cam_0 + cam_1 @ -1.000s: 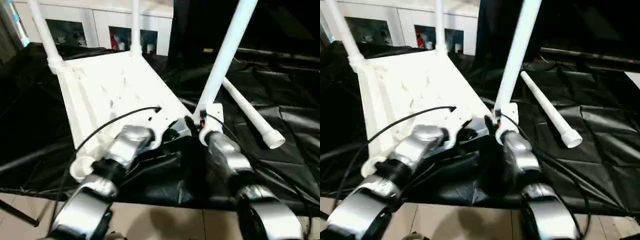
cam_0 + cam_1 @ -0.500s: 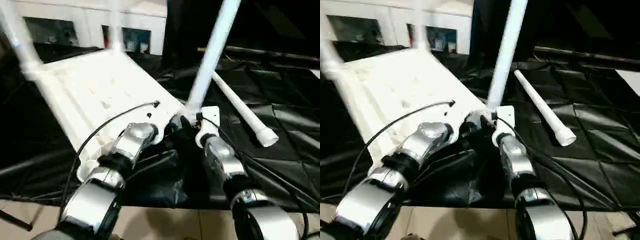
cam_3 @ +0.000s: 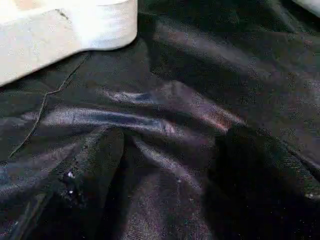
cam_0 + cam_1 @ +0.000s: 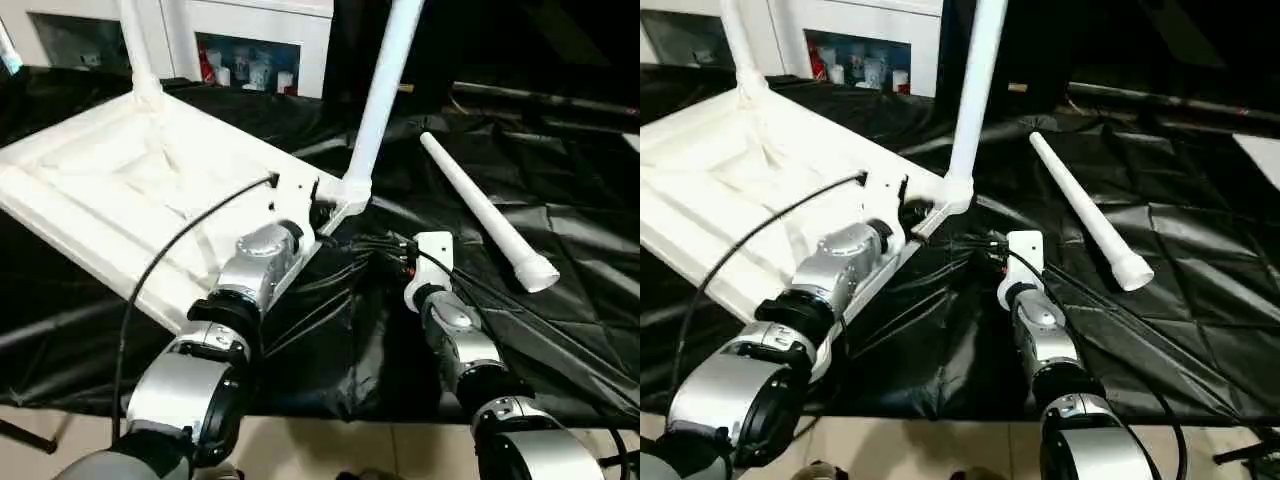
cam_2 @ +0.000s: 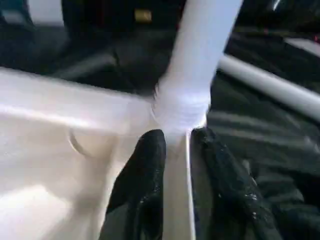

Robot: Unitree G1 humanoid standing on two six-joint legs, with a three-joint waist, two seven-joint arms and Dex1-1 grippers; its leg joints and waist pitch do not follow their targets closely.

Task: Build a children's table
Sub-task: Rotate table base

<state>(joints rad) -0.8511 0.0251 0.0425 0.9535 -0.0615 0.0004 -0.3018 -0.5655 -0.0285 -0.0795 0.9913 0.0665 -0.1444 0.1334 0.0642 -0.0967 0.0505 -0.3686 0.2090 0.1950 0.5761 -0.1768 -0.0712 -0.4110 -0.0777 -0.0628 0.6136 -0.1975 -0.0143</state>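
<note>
- Hands first: the robot's left hand [image 5: 177,135] sits against the rim of the table top [image 4: 120,190], right at the near corner socket [image 4: 345,190]. Whether it is clamped on that rim or has let go cannot be told.
- Right hand [image 3: 170,145] rests spread wide and empty on the black sheet [image 4: 560,180] that covers the desk. It is just off the same corner and touches nothing else.
- Table top lies upside down on the sheet, ribbed underside up, turned at an angle to the robot. A fitted leg [image 4: 378,100] rises from the near corner socket, and a far leg [image 4: 133,45] stands at the back corner.
- Loose leg [image 4: 478,208] lies flat on the sheet to the robot's right, well apart from the table top, its wide end toward the desk's front.
- White glass-door cabinet [image 4: 250,20] stands behind the desk.
- Step in hand, by the look of it: turning the table top round on the sheet.
- When the loose leg is fitted later, the right hand would best take it near its middle, so that it neither rolls nor droops. It would then be carried upright and clear of the standing leg.
- Left hand would do best bracing the top, since the slick sheet may let it slide as the leg is pressed straight down.
</note>
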